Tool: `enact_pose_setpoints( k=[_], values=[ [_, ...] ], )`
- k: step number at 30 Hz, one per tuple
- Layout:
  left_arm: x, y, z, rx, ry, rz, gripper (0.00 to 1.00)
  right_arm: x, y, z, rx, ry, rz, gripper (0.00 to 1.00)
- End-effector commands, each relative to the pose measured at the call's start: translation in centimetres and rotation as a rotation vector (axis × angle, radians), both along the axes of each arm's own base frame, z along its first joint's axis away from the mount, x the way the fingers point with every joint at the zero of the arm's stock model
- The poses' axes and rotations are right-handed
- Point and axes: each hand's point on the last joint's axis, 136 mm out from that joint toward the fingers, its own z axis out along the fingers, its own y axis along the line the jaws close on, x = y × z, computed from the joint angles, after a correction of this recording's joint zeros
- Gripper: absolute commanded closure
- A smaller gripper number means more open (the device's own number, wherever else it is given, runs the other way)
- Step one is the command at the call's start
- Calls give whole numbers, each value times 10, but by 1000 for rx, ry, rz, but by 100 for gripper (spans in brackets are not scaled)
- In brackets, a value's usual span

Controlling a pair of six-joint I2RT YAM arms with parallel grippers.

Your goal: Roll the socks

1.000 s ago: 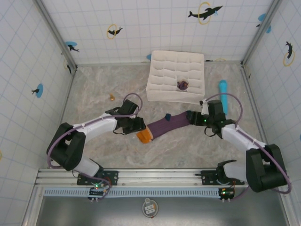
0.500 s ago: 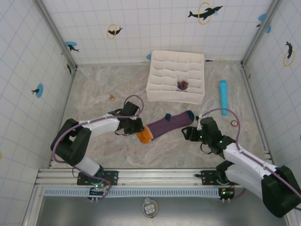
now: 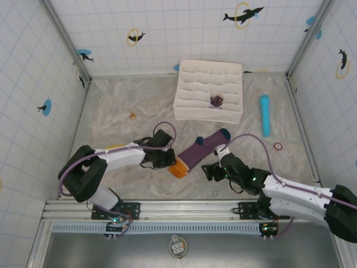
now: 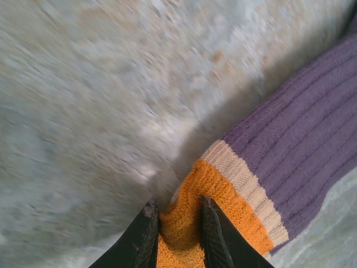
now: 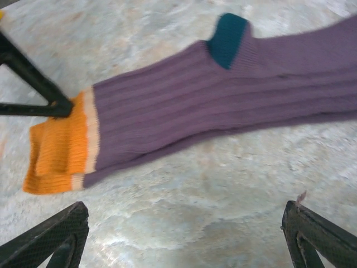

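White grid-tiled walls (image 3: 167, 33), dotted with dark dolphin stickers (image 3: 242, 14) over yellow rings and blue discs, enclose a marbled beige surface (image 3: 122, 100) on three sides. A metal rail (image 3: 184, 207) runs along the near edge.

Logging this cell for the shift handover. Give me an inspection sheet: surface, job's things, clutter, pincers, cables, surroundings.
Surface: marbled tabletop, no spills seen.
Job's things: purple sock lying flat, orange cuff pinched.
Clutter: divider box holding a small purple item; blue cylinder; red ring; small orange object.
Pincers: left pincer shut on the cuff; right pincer open, holding nothing.
Cables: purple cable arching behind each pincer.
Surroundings: tiled walls with dolphin stickers.
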Motion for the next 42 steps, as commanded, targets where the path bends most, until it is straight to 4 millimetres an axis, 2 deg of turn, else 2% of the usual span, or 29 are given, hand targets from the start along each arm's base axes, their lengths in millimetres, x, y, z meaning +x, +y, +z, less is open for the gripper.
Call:
enact_pose_setpoints(
  k=[1, 2, 4, 8, 12, 15, 21, 26, 30, 35, 42],
  values=[
    [-5, -4, 14, -31, 11, 29, 59, 2, 1, 5, -79, -169, 14, 7],
    [-4, -2, 18, -16, 4, 34, 46, -1, 6, 8, -87, -210, 35, 7],
    [1, 5, 26, 36, -22, 33, 28, -7, 14, 13, -112, -281, 72, 7],
    [9, 11, 39, 94, -50, 15, 16, -17, 28, 18, -218, -412, 159, 7],
    [13, 12, 44, 75, -40, 23, 14, -30, 48, 16, -296, -482, 261, 7],
    [18, 19, 47, 67, -44, 45, 14, -40, 69, 13, -329, -515, 339, 7],
    [24, 43, 44, 72, -19, 74, 14, -47, 104, 3, -348, -510, 420, 7],
    [32, 55, 54, 54, -33, 104, 13, -48, 125, -12, -383, -511, 457, 7],
    [33, 62, 59, 56, -42, 118, 13, -44, 132, -24, -417, -502, 468, 7],
    [26, 71, 55, 81, -42, 119, 13, -31, 132, -34, -456, -494, 435, 7],
    [23, 73, 53, 79, -39, 116, 13, -18, 134, -43, -477, -476, 421, 12]
  ],
)
